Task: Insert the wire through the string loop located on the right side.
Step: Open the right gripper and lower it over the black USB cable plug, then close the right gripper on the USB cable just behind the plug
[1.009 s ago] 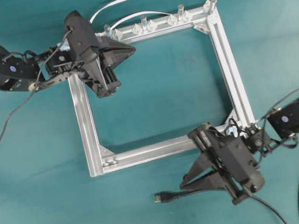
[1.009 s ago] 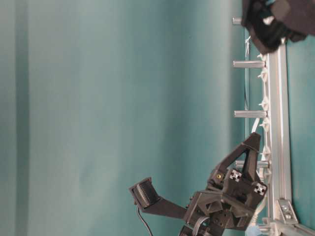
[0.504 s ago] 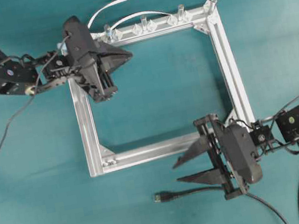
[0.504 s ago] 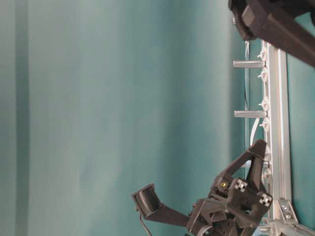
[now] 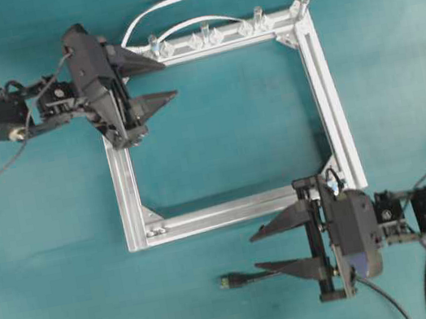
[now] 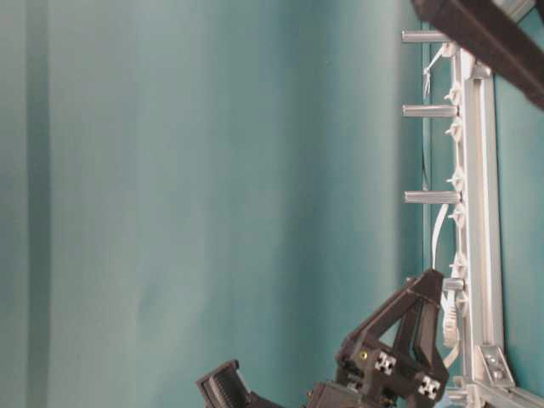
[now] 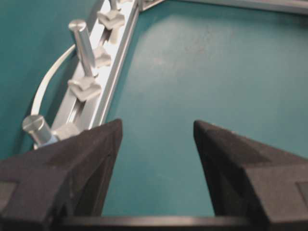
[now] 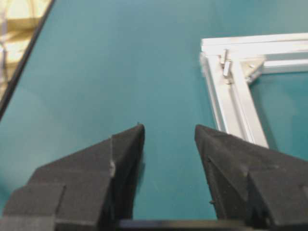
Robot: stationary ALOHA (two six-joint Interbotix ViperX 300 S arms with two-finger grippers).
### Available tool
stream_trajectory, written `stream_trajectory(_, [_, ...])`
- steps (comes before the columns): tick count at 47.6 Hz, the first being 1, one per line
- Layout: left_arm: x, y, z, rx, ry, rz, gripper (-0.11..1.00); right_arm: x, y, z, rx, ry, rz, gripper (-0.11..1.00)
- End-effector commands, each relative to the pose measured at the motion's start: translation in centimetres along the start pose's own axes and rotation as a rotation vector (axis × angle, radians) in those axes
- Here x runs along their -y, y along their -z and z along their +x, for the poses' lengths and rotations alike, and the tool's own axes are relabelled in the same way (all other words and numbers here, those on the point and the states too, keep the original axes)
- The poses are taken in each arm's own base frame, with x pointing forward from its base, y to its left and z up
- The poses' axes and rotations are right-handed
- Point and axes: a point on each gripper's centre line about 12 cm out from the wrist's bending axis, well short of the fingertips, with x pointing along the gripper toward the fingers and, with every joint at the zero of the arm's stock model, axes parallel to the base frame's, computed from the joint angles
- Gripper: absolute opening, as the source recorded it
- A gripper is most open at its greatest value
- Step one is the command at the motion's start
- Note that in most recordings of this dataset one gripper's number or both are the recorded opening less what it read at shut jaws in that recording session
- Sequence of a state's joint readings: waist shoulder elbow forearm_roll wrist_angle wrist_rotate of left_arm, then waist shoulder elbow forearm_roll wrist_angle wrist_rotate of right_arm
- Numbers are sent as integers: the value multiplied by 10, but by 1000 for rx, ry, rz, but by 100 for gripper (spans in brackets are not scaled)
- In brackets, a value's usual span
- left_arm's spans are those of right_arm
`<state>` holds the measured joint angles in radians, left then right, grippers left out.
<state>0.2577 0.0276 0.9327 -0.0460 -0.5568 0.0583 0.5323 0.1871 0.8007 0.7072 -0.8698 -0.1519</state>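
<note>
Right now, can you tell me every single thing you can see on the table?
Square silver metal frame: one, silver, middle of the teal table.
Thin black wire with a small plug: one, black, lying below the frame's bottom bar.
White cable: one, white, curving along the frame's top bar.
Short upright metal pegs: several, silver, along the top bar.
Left gripper: one, black, open, at the frame's top-left corner.
Right gripper: one, black, open, empty, beside the plug.

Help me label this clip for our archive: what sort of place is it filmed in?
Most likely a robotics lab bench: a teal-covered table with two robot arms, both grippers open, left gripper and right gripper. An aluminium frame with clips and a loose black wire look like a test fixture.
</note>
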Motion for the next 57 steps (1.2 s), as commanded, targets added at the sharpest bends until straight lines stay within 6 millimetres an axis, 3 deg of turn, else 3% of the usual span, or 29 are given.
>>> stream_trajectory(1, [1, -9, -5, 31, 3, 3, 65, -13, -4, 2, 23, 33, 24, 59])
stream_trajectory(13, [1, -9, -6, 29, 4, 7, 65, -34, 17, 9, -19, 45, 4, 60])
stream_trajectory(41, [21, -9, -5, 29, 52, 15, 65, -35, 56, 25, -93, 60, -42, 60])
stream_trajectory(57, [28, -11, -5, 34, 71, 17, 65, -34, 63, 28, -100, 67, -52, 59])
